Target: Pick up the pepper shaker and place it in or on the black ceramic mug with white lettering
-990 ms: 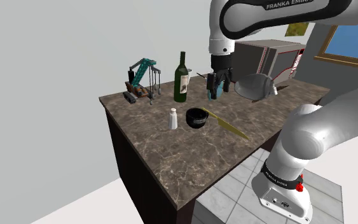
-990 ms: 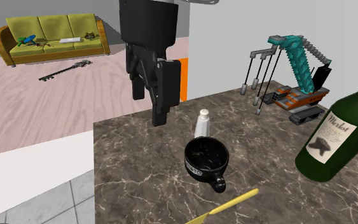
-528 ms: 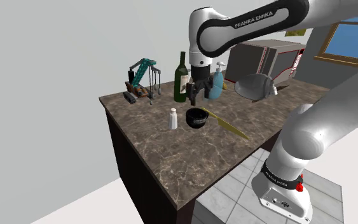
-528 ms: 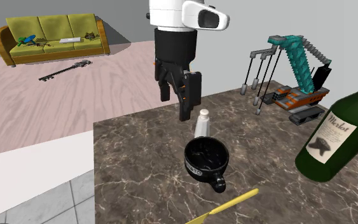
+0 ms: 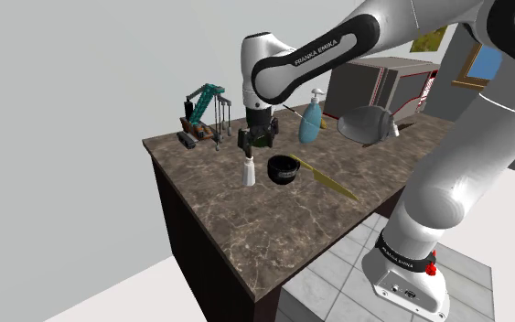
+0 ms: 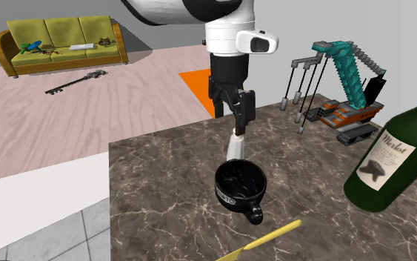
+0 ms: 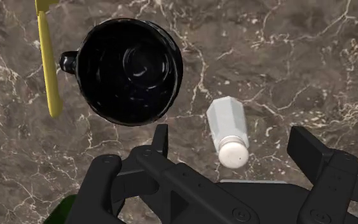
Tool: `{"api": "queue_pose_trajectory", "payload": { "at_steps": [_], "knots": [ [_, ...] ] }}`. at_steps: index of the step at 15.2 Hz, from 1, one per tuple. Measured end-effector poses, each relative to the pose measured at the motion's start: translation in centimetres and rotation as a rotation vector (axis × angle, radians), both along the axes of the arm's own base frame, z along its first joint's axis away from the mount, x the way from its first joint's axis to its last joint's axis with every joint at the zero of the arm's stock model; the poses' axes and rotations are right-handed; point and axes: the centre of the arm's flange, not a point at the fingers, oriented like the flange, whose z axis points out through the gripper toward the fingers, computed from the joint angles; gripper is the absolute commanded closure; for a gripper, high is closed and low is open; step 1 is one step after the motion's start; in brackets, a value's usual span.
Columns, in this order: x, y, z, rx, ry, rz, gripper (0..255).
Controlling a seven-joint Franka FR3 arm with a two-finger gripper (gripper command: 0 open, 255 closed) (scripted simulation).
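1. We are working on the first step, the reach for the pepper shaker [image 7: 228,127]. Nothing is being carried, and the placing is not yet begun.
2. We are finding the shaker, a pale bottle with a white cap, standing upright on the dark marbled counter [image 5: 273,229]. It is just beside the black mug [image 6: 232,194], with a narrow strip of stone between them.
3. We are holding the gripper [image 5: 253,146] directly over the shaker, pointing down. In the wrist view its two black fingers are standing wide apart with the shaker's cap roughly midway between them. Neither finger is touching it, so the shaker is not gripped.
4. We are judging that the next move calls for a straight descent until the fingers are flanking the shaker's body below the cap, and then a closing squeeze.
5. We are minding the gap on the mug's side, since one finger looks bound for that narrow strip and could nudge the mug or tip the shaker.
6. We are expecting a lift clear of the rim and a short sideways carry afterwards. The mug is sitting mouth up and empty, and the yellow utensil [image 7: 49,70] by its handle is lying out of the way.
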Motion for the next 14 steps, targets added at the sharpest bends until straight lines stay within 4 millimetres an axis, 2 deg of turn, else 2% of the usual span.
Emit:
{"api": "queue_pose_trajectory", "payload": {
  "at_steps": [2,4,11,14],
  "knots": [
    [2.3,1.1,-1.0,-0.01,-0.021,-0.008,0],
    [3.5,1.2,-2.2,-0.015,-0.033,-0.013,0],
    [3.8,0.9,-5.7,-0.017,-0.038,-0.015,0],
    [3.9,0.9,-6.0,-0.017,-0.038,-0.015,0]
  ]
}}
